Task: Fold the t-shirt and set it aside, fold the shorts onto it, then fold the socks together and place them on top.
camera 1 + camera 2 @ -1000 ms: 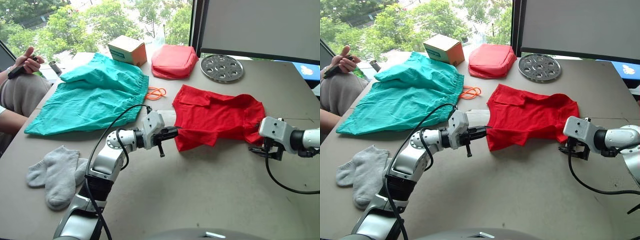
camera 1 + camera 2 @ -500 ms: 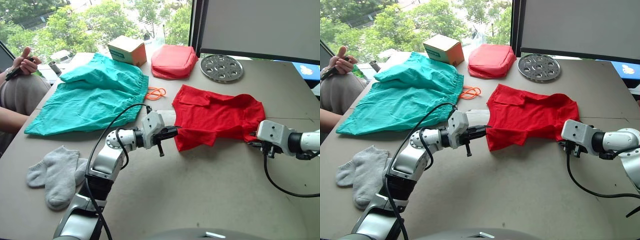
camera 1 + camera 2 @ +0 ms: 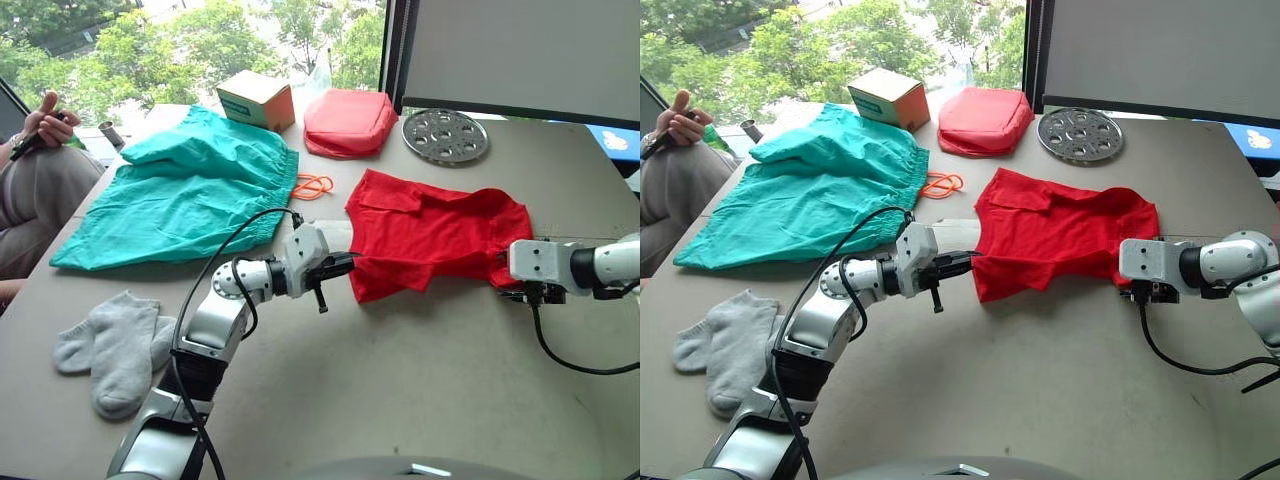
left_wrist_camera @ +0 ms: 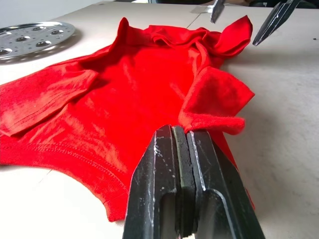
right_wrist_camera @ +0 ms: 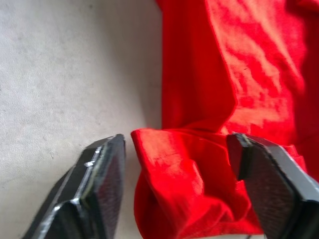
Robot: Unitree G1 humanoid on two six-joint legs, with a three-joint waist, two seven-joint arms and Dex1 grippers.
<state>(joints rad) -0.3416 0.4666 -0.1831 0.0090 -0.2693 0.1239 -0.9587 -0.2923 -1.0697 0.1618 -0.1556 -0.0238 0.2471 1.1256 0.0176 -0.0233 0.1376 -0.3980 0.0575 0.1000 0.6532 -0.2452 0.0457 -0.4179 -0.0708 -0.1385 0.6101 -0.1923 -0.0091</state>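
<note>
The red t-shirt lies crumpled flat at the table's middle right. My left gripper is at its near left corner, shut on a raised fold of the hem. My right gripper is open at the shirt's right edge, its two fingers either side of a bunched red fold. The teal shorts lie spread at the left, with their orange drawstring trailing towards the shirt. The grey socks lie overlapping at the near left.
At the table's far edge stand a cardboard box, a salmon zipped pouch and a round metal tray. A person sits at the far left, hands raised. Bare tabletop lies in front of the shirt.
My right gripper has turned a little and partly closed at the shirt's right edge. The left arm and the clothes have stayed put.
</note>
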